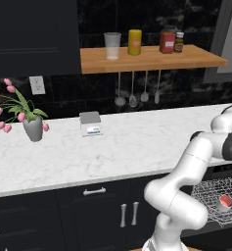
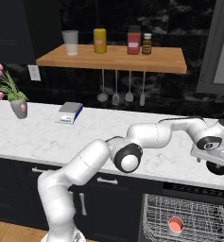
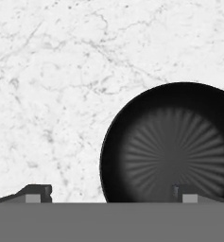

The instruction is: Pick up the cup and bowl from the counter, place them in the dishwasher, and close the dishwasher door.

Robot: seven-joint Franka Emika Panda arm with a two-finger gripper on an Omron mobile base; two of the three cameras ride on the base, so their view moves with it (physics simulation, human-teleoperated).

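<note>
Black ribbed bowl (image 3: pixel 172 146) on marble table (image 3: pixel 52 71), sat off-centre under wide-open empty hand (image 3: pixel 112 194); rim likely clipped & bowl shoved if hand lowered w/o recentring.

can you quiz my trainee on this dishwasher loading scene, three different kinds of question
1. True or false: the cup already lies in the rack of the dishwasher.
2. Multiple choice: the bowl on the counter is A) white, B) black, C) red.
3. Fill in: the gripper hangs over the bowl with its jaws ____.

Key: 1 true. 2 B. 3 open, one fingertip over the bowl's inside, the other over bare marble.
</note>
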